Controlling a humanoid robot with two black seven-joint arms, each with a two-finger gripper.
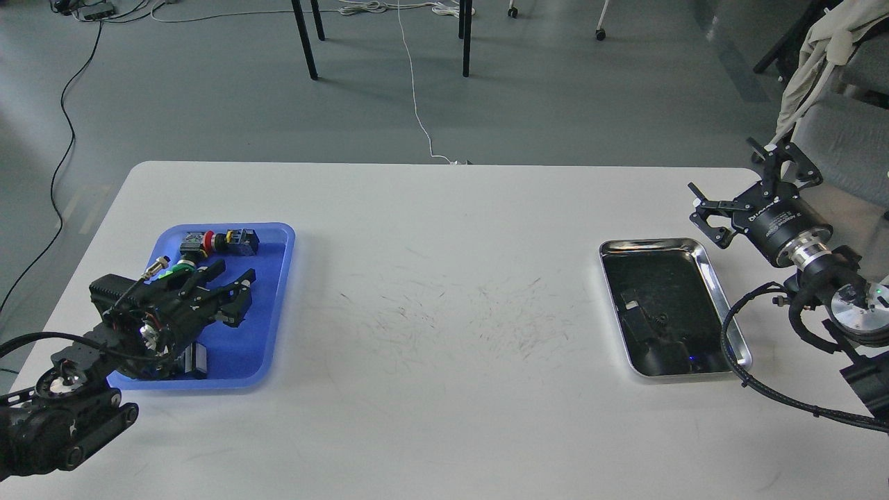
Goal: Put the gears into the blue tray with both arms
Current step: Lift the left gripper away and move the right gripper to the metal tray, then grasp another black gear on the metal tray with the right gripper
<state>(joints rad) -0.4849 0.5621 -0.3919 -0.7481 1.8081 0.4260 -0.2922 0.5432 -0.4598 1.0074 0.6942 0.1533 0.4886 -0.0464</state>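
Note:
The blue tray [272, 298] lies at the table's left side. My left gripper [233, 288] hovers over its middle, pointing right, open with nothing between its fingers. On the far right, my right gripper [737, 189] is raised off the table beyond the back right corner of the steel tray [715, 292]; it is wide open and empty. A tiny dark wheel-like piece [661, 319], possibly a gear, rests inside the steel tray among dark reflections. No gear can be made out in the blue tray, which my left arm partly covers.
Push-button switches lie in the blue tray: a red-capped one [208, 241] at the back, a green-capped one [182, 267] by my left gripper, and another [196, 361] at the front. A chair with cloth [833, 125] stands behind my right arm. The table's middle [451, 305] is scuffed.

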